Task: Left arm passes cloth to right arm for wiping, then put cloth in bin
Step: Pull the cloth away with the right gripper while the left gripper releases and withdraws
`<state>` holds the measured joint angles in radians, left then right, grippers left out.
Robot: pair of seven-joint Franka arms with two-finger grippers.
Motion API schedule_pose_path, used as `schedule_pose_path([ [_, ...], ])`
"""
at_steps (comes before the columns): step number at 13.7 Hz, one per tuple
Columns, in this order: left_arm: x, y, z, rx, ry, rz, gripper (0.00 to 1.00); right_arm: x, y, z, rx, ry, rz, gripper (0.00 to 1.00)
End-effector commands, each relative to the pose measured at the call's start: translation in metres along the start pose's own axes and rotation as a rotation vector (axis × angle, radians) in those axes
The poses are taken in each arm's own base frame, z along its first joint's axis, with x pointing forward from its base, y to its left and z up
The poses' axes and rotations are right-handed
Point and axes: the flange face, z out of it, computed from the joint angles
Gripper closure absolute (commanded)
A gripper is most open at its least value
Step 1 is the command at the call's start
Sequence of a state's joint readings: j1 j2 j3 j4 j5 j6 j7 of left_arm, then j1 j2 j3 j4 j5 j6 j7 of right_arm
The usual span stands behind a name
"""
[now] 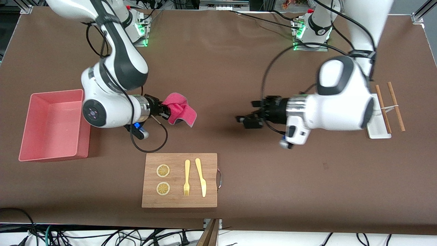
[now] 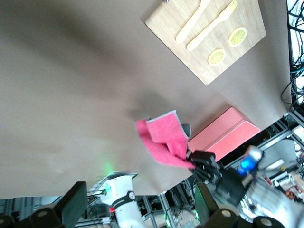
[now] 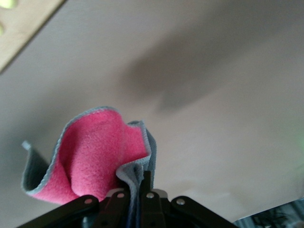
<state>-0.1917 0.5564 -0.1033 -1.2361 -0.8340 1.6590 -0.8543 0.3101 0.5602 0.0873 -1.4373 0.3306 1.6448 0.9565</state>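
Magenta-pink terry with a grey hemmed edge, the cloth (image 1: 180, 111) hangs crumpled in the air from the right gripper (image 1: 166, 111), whose fingers are clamped tight on one bunched corner; it is held over bare brown table (image 1: 218, 68) between the bin (image 1: 34, 150) and the left gripper (image 1: 246, 120). Left gripper's fingers stand spread wide with nothing between them, well apart from the cloth. Salmon-pink rigid plastic, the bin is rectangular with straight walls and sits at the right arm's end of the table. Nearer the front camera lies a wooden cutting board (image 1: 211, 164) carrying two lemon slices (image 1: 163, 179), a pale yellow fork (image 1: 186, 177) and knife (image 1: 201, 176).
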Motion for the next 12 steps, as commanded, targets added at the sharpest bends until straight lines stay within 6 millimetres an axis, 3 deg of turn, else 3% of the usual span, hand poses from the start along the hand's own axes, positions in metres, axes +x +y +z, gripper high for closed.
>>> schedule_pose_path([
  [1, 0.022, -0.028, -0.042, 0.01, -0.04, 0.084, 0.0, 0.003, -0.015, 0.035, -0.055, 0.012, -0.037, 1.0],
  [3, 0.053, -0.073, -0.085, 0.12, -0.002, 0.134, 0.0, 0.002, -0.025, 0.058, -0.071, 0.005, -0.045, 1.0],
  [5, 0.06, -0.113, -0.133, 0.225, 0.02, 0.325, 0.0, -0.001, -0.037, 0.077, -0.063, 0.014, -0.06, 1.0],
  [8, 0.036, -0.142, -0.184, 0.335, 0.085, 0.324, 0.0, 0.011, -0.044, 0.111, -0.08, 0.007, -0.054, 1.0],
  [10, 0.01, -0.152, -0.202, 0.478, 0.164, 0.375, 0.0, 0.02, -0.041, 0.122, -0.095, 0.001, -0.086, 1.0],
  [12, -0.026, -0.16, -0.208, 0.573, 0.227, 0.403, 0.0, 0.041, -0.03, 0.124, -0.101, -0.004, -0.117, 1.0],
])
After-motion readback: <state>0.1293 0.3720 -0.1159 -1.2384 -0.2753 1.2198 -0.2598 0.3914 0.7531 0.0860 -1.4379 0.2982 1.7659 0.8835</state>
